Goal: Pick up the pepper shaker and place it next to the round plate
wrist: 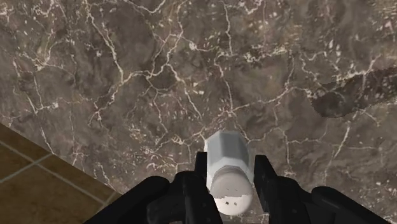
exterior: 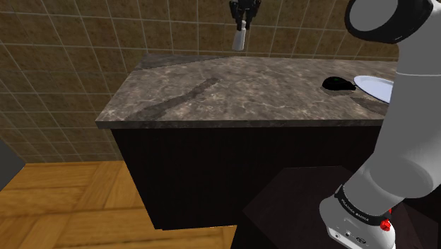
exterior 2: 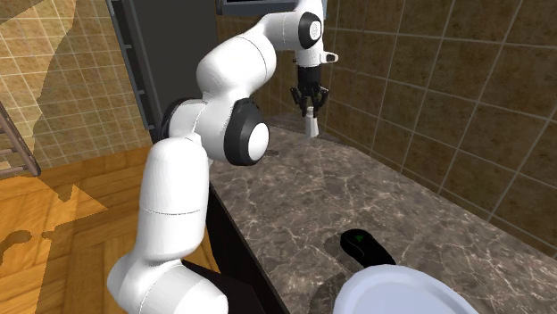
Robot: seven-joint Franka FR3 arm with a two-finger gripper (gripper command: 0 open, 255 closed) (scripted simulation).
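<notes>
Tabletop: I see a dark brown marble tabletop (exterior: 233, 92) with pale veins, carried on a black cabinet base.
Room: brown tiled walls (exterior: 71, 49) stand behind and beside it, and a wooden plank floor (exterior: 63, 205) lies below.
Landmark: a white round plate (exterior: 374, 86) sits at one end of the tabletop, near my arm's dark box stand (exterior: 297, 205).
Around the plate: a low, rounded black object (exterior 2: 364, 247) with a green mark on top lies just beside the plate. I cannot tell whether it touches the rim.
In the way: that black object lies on the side of the plate that faces the shaker.
Hand: the black two-finger hand (wrist: 230, 168) is clamped on the shaker, with one finger pressed to each flank near its cap end.
Shaker: the pale grey-white, faceted pepper shaker (wrist: 227, 172) hangs in the air above the marble, well apart from the plate and close to the tiled wall.
Axis: its long axis is near upright with a slight lean. The perforated cap faces up into the hand and the base points down at the tabletop.
</notes>
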